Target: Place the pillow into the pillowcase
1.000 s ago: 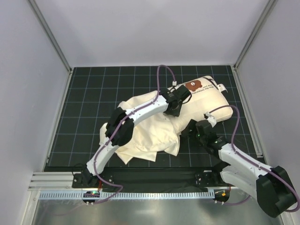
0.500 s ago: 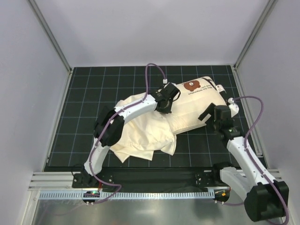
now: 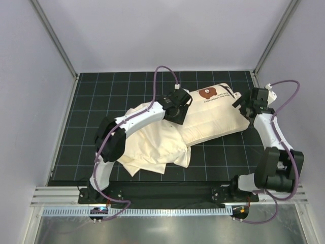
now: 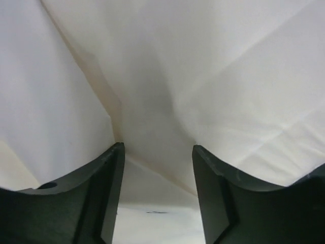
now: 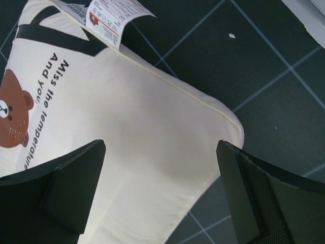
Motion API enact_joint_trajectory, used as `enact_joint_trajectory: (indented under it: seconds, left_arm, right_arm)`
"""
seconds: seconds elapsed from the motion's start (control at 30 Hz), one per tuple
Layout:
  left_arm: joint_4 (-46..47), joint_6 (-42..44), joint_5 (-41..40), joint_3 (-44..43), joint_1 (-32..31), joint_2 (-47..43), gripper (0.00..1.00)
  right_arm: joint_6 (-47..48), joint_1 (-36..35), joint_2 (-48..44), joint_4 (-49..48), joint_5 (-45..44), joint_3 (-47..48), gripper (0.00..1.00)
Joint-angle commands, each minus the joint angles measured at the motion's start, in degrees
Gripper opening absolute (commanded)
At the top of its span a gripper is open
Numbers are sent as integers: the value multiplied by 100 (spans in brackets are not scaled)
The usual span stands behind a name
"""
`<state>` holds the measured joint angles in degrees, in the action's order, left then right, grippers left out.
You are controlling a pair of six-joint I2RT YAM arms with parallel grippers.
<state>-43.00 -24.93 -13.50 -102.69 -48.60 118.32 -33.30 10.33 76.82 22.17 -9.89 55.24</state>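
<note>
Since a second ago the right arm has swung from the near side of the pillow (image 3: 216, 118) out to the right edge of the black gridded mat (image 3: 91, 112), and the right gripper (image 3: 245, 108) now hangs over the pillow's right end, while the left gripper (image 3: 176, 109) has slid a little leftward along the cushion. From above, the pillow lies slantwise across the mat's far right part, its bear print (image 3: 208, 93) face up, and the pillowcase (image 3: 155, 145) is spread in wrinkles at its left, their edges touching. The left arm stretches across the pillowcase and covers the place where cloth and cushion meet, so I cannot tell whether the pillow's end is inside the opening. A purple cable (image 3: 163, 71) loops over the mat behind that arm. The left wrist camera shows only folded cream cloth filling the frame, with its dark fingers (image 4: 109, 193) standing apart and nothing pinched between them. The right wrist camera shows what the overhead view blurs: printed words beside the bear, a care label (image 5: 109, 18) sticking out from the seam, and a rounded pillow corner lying on the mat between widely spread, empty jaws.
</note>
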Motion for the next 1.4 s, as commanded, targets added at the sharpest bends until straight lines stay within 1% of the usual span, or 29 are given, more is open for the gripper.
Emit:
enact_joint_trajectory:
  seconds: [0.0, 0.07, 0.13, 0.17, 0.23, 0.27, 0.3, 0.33, 0.4, 0.43, 0.5, 0.53, 0.57, 0.6, 0.67, 0.73, 0.77, 0.8, 0.83, 0.9, 0.93, 0.97, 1.0, 1.1, 1.17, 1.23, 1.27, 1.33, 1.37]
  left_arm:
    - [-541, 111, -144, -268, -281, -415, 64]
    - [-656, 24, -162, -365, -352, -546, 72]
    - [-866, -108, -363, -348, -343, -652, 76]
    - [-929, -152, -617, -269, -317, -705, 78]
    - [-973, -301, -663, -102, -160, -916, 79]
    - [-947, -346, -646, 159, -98, -995, 79]
    - [-903, -381, -619, 275, 7, -1117, 80]
    - [-824, -399, -619, 381, 52, -1171, 80]
    - [-885, -504, -724, 487, 131, -1110, 80]
    - [-911, -522, -751, 513, 175, -1066, 80]
    - [-894, -583, -777, 522, 245, -970, 80]
    - [-859, -592, -751, 540, 272, -873, 80]
    - [-772, -601, -725, 531, 289, -811, 80]
    - [-745, -618, -690, 514, 342, -759, 80]
    - [-788, -619, -785, 417, 403, -574, 78]
    - [-955, -662, -1005, 408, 500, -469, 73]
    - [-964, -671, -1032, 452, 544, -468, 67]
    - [-964, -689, -1067, 530, 605, -485, 65]
    - [-999, -724, -1311, 583, 615, -512, 63]
    - [-1200, -829, -1672, 698, 624, -608, 65]
    - [-1228, -873, -1891, 750, 624, -661, 67]
    - [-1228, -891, -1954, 881, 624, -809, 72]
    - [-1228, -900, -2016, 935, 624, -880, 74]
    - [-1324, -926, -2262, 1050, 624, -1109, 77]
    - [-1369, -918, -2333, 1076, 624, -1171, 76]
    - [-1351, -874, -2280, 1085, 650, -1163, 71]
    - [-1386, -856, -2263, 1076, 659, -1119, 64]
    - [-1456, -873, -2306, 1023, 685, -979, 54]
    - [-1526, -882, -2341, 1032, 694, -934, 43]
  right_arm:
    - [403, 31, 692, -179, 320, 618, 100]
    - [438, 31, 1089, -178, 391, 724, 100]
    - [403, 31, 1221, -169, 566, 699, 97]
    - [377, -21, 1222, -213, 759, 533, 95]
    - [342, -266, 1021, -467, 787, 173, 88]
    - [342, -364, 967, -503, 735, 67, 85]
    - [350, -469, 906, -556, 699, -13, 76]
    - [350, -549, 853, -548, 690, -83, 70]
    - [368, -715, 677, -609, 708, -312, 52]
    - [359, -760, 598, -618, 716, -460, 31]
    - [342, -1005, 300, -670, 682, -663, 19]
    - [324, -1189, 168, -662, 612, -838, 11]
    - [298, -1321, 54, -636, 541, -918, 8]
    - [254, -1610, -200, -618, 497, -1006, 7]
    - [149, -1866, -447, -591, 418, -1270, 5]
    - [8, -2217, -807, -556, 356, -1515, 5]
    - [-18, -2306, -930, -548, 348, -1577, 5]
    - [-97, -2368, -1027, -478, 313, -1630, 5]
    - [-115, -2464, -1211, -460, 286, -1709, 5]
    - [-124, -2500, -1362, -398, 225, -1771, 5]
    - [-133, -2501, -1458, -381, 190, -1798, 5]
    - [-116, -2501, -1494, -363, 181, -1815, 5]
    - [-98, -2501, -1529, -354, 198, -1833, 5]
    - [-107, -2562, -1643, -398, 347, -1938, 5]
    - [-142, -2632, -1722, -433, 382, -2026, 5]
    - [-159, -2702, -1766, -451, 374, -2070, 5]
    - [-168, -2720, -1801, -451, 382, -2079, 5]
    - [-159, -2720, -1793, -460, 374, -2070, 5]
    - [-151, -2720, -1802, -442, 382, -2070, 5]
